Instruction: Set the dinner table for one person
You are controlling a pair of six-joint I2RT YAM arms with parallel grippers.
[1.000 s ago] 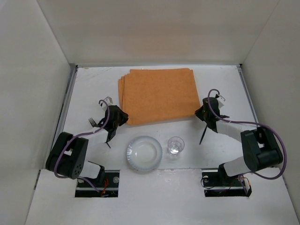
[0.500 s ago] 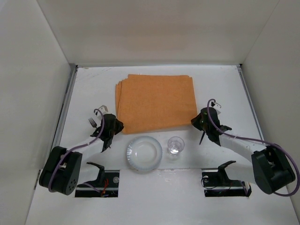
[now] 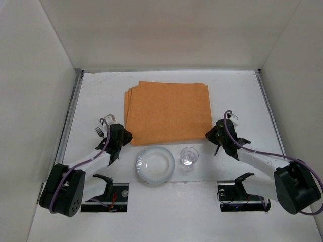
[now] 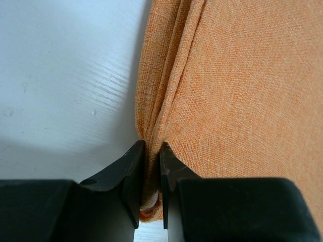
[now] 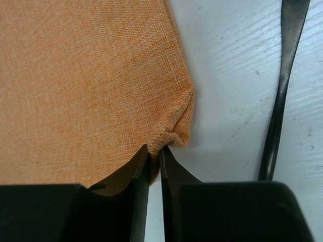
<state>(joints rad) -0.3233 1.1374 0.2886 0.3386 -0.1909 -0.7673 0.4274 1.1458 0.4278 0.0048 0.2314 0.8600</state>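
Dinner table (image 3: pixel 96 96): matte white top, rails (image 3: pixel 69 116) down both sides, white walls (image 3: pixel 161 30) boxing it in. Both claws sit low over its near half. Left gripper (image 3: pixel 122 136) pinches the orange mat (image 3: pixel 169 108) at its near-left corner, right gripper (image 3: pixel 211 133) at the near-right. Plate (image 3: pixel 155 164) and glass (image 3: pixel 189 156) sit between your arms. Wrist views show you bunched cloth in nearly closed jaws; right wrist adds a dark utensil handle (image 5: pixel 282 75). Only top shows the fork (image 3: pixel 99 131).
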